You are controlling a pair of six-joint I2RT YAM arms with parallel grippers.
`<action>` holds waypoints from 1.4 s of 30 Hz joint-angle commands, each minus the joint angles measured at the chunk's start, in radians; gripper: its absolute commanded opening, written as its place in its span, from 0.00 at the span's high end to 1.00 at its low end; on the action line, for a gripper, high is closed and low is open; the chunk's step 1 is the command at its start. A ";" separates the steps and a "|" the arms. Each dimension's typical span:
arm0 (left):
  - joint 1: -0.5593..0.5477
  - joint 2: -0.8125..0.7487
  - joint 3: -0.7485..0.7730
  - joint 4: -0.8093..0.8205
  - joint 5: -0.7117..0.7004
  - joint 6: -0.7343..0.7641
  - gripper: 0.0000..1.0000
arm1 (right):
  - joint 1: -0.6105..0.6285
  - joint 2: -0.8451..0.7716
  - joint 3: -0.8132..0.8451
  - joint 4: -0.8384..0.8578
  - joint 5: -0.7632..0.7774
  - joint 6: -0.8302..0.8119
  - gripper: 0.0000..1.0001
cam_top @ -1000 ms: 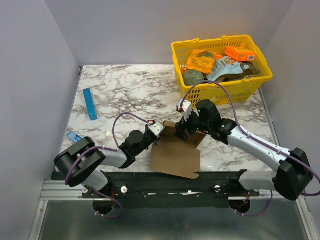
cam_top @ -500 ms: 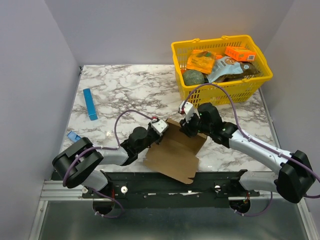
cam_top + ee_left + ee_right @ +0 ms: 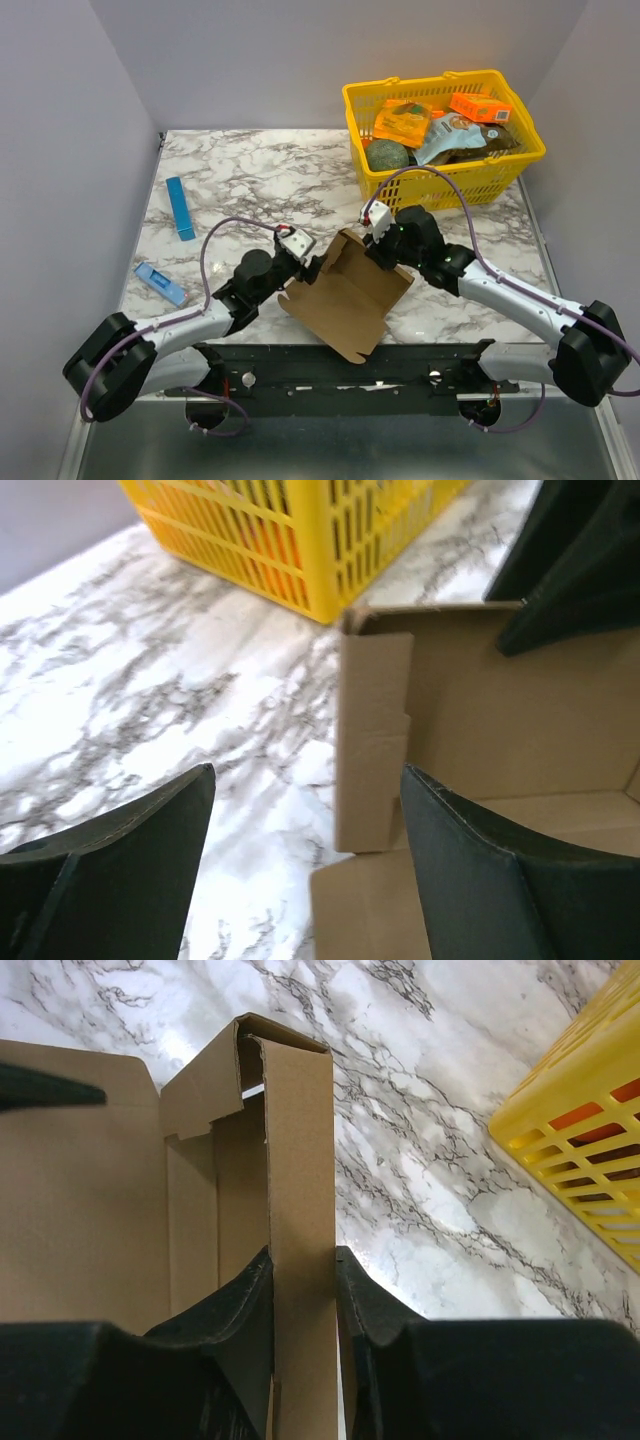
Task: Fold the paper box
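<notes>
The plain brown die-cut cardboard paper box (image 3: 345,300) lies partly opened on the white marbled table (image 3: 250,180) between the two arms. It sits skew like a diamond, one corner toward the arm bases and its longer side running from far right to near left. The right gripper (image 3: 380,250) pinches an upright panel at the box's far corner, while the left gripper (image 3: 308,265) stands spread wide at its left edge, gripping nothing.

Grey-and-black arms (image 3: 510,295), purple cables (image 3: 420,171), black pincers (image 3: 318,263) (image 3: 376,251)
</notes>
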 commanded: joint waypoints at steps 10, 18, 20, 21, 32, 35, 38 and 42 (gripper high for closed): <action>0.132 0.136 0.122 -0.075 0.284 -0.002 0.50 | 0.025 -0.031 -0.012 0.025 0.038 -0.017 0.65; 0.148 0.206 0.165 -0.043 0.362 -0.008 0.64 | 0.028 -0.026 -0.008 0.027 0.037 -0.017 0.65; 0.149 0.231 0.181 -0.041 0.385 -0.014 0.67 | 0.028 -0.023 -0.008 0.025 0.035 -0.017 0.65; 0.151 0.239 0.187 -0.041 0.400 -0.021 0.69 | 0.028 -0.021 -0.008 0.025 0.035 -0.017 0.65; 0.151 0.312 0.247 -0.033 0.468 -0.022 0.70 | 0.028 -0.017 -0.005 0.025 0.026 -0.015 0.65; 0.151 0.334 0.264 -0.032 0.476 -0.021 0.71 | 0.028 -0.017 -0.005 0.025 0.025 -0.015 0.65; 0.151 0.358 0.284 -0.033 0.477 -0.018 0.73 | 0.028 -0.020 -0.003 0.025 0.025 -0.015 0.65; 0.151 0.377 0.291 -0.018 0.463 -0.018 0.75 | 0.027 -0.021 -0.005 0.025 0.022 -0.014 0.65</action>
